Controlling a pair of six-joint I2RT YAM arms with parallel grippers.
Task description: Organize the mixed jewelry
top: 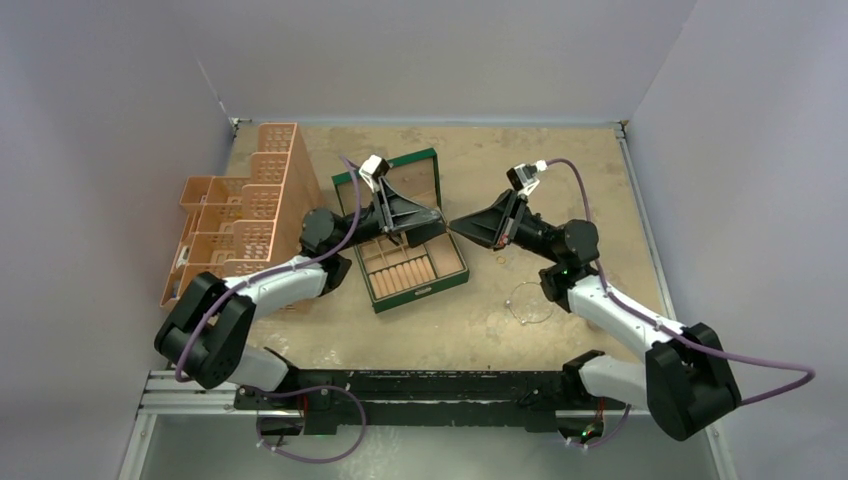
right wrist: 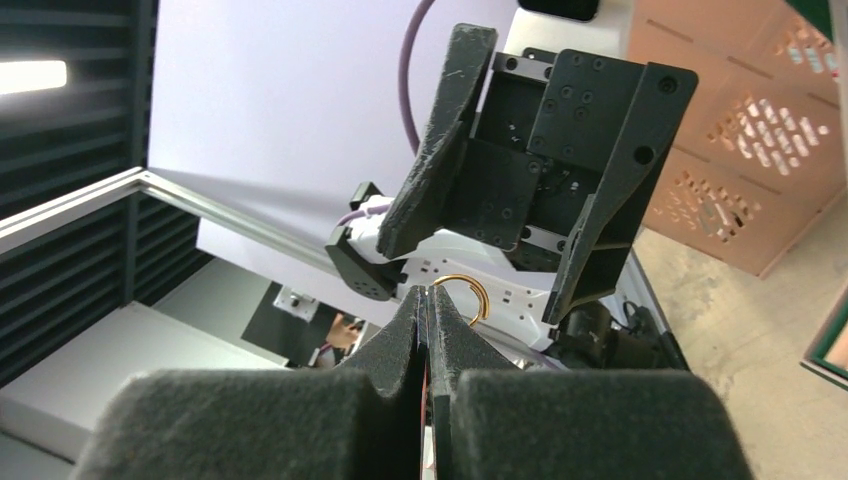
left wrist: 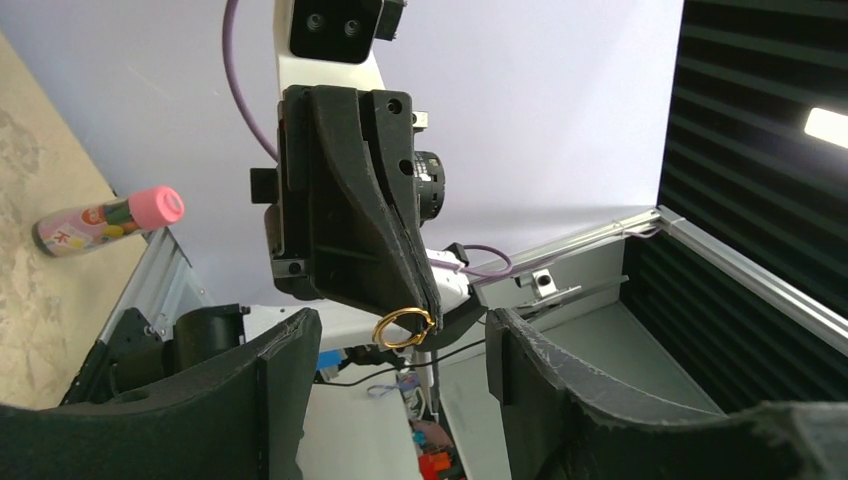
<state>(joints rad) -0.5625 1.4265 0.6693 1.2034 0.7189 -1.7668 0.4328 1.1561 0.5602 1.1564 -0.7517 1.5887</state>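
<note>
Just right of the green box [top: 454, 277], two arms meet tip to tip above the table [top: 560, 170] in what looks like a handover. The right gripper [right wrist: 426, 298] is clenched, pinching a small gold ring [left wrist: 404, 328] at the very ends of its fingers, so most of the band juts clear of the pads. The left gripper [top: 440, 224] faces it with fingers spread wide and nothing in them. From the left wrist, the ring sits straight ahead, level with the gap between the spread fingers and roughly centred, its opening turned nearly toward that camera. The free arc points at the left gripper, the nearer free one. A clean pass likely means closing on that arc, not on the right fingertips. Elsewhere, a wire hoop [top: 528, 303] and another gold ring [top: 499, 260] lie on the table by the right arm, unsorted. Only a sliver of band is gripped, so a nudge could drop it.
</note>
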